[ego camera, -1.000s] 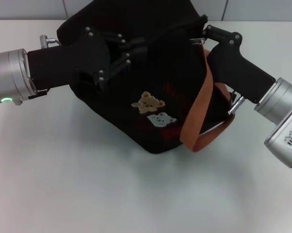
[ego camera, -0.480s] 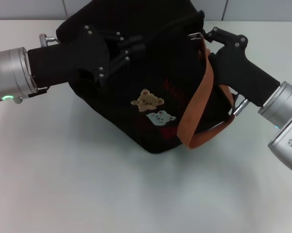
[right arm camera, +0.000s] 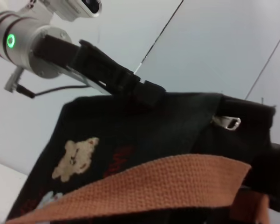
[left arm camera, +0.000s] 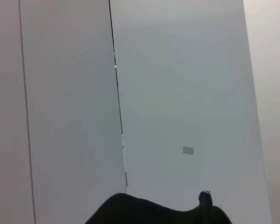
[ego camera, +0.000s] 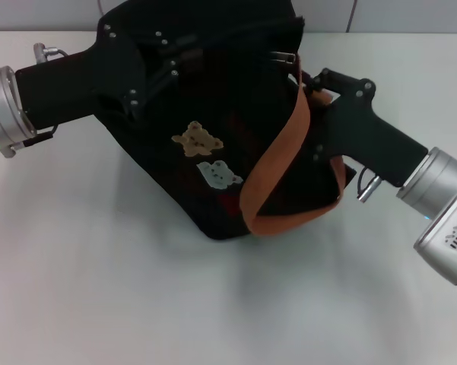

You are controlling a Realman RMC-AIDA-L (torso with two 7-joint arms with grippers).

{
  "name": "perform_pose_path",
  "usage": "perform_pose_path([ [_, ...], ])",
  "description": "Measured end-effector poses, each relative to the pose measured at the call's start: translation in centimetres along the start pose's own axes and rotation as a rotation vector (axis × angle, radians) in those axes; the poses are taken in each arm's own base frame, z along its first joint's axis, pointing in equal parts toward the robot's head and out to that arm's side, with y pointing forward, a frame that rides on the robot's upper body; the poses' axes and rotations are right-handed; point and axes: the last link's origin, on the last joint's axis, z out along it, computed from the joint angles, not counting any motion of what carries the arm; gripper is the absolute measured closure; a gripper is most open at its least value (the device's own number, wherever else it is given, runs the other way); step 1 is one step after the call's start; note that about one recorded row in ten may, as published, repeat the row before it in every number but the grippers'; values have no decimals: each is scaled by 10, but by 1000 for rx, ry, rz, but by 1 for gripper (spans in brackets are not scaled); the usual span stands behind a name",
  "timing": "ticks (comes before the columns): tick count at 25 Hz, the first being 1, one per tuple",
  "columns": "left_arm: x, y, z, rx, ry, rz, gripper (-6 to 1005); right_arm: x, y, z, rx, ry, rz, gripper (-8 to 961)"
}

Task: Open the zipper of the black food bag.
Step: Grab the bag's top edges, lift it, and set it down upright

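The black food bag (ego camera: 213, 137) lies tipped on the white table (ego camera: 99, 289), caught between both arms. The left gripper (ego camera: 175, 65) presses into the bag's upper left face; its fingers look closed onto a fold of fabric, likely to anchor the bag so the zip can run. The right gripper (ego camera: 315, 80) sits at the opposite end, just beside the orange strap (ego camera: 277, 160); its jaws are part open, whether holding anything I cannot tell. Just ahead of the right gripper, along the top edge, the zipper (ego camera: 283, 55) shows its silvery pull tab (right arm camera: 227, 122), free and ungrasped
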Motion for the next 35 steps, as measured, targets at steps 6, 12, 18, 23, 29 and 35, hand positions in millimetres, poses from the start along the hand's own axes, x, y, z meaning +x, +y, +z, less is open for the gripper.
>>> perform_pose_path([
  [6,-2,2,-1,-7,-3,2,907,-4,6,14,-20,-8,27,548],
  [12,-3,3,0,-11,-5,1,907,-7,6,22,-31,-20,28,548],
  [18,-6,5,0,-13,-3,-6,908,-8,5,23,-26,-23,28,548],
  [23,-6,5,1,-17,-2,-6,907,-8,1,24,-1,-29,32,548],
  [29,-5,5,2,-19,-2,-4,908,-8,1,23,5,-30,32,548],
  [35,-5,5,2,-18,-1,-6,909,-7,-3,21,40,-18,-12,548],
])
